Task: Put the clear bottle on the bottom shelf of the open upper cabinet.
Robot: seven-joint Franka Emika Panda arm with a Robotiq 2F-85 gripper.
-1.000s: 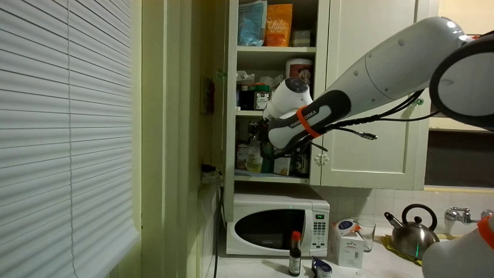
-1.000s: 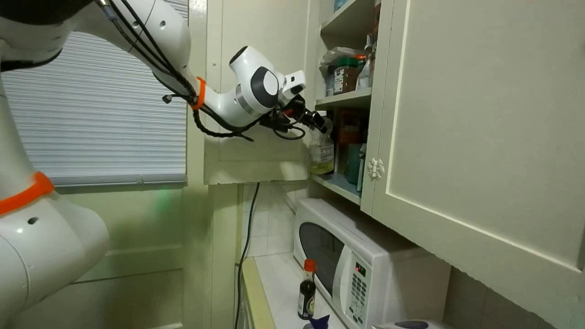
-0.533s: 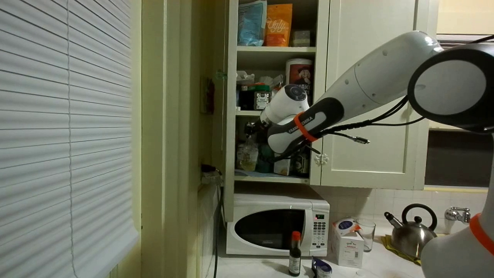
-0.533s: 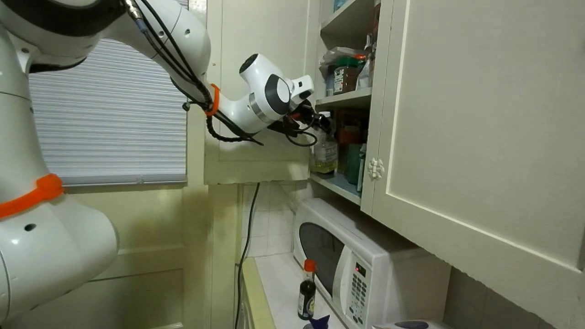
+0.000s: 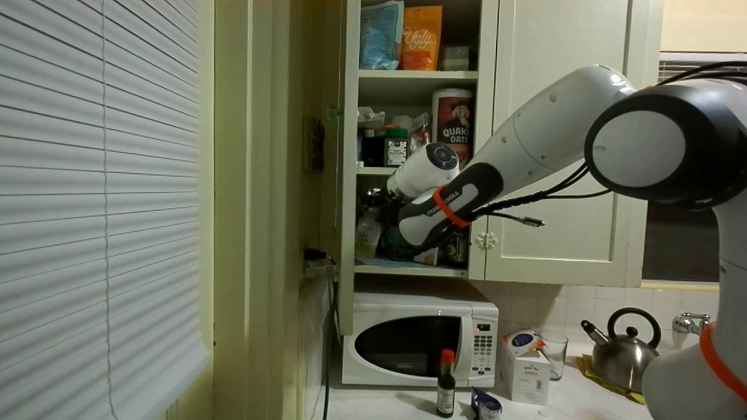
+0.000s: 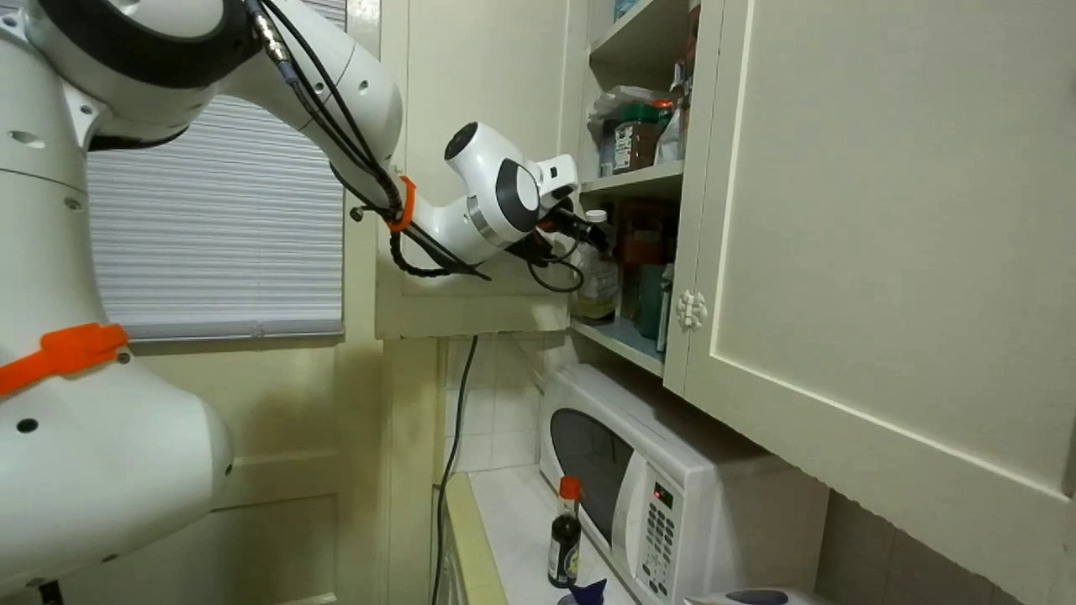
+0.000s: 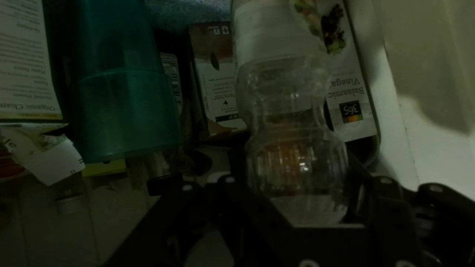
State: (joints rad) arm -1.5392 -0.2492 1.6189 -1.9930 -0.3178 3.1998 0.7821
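Clear bottle (image 6: 598, 284) at bottom shelf (image 5: 411, 271)

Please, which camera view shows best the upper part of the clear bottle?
The wrist view, because the clear bottle is large there, though dim. In both exterior views it looks small, and the pincer partly covers its upper part.

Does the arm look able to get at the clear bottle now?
Likely yes: the gripper seems to straddle the top of the clear bottle, nothing visible between them; whether it grips is unclear.
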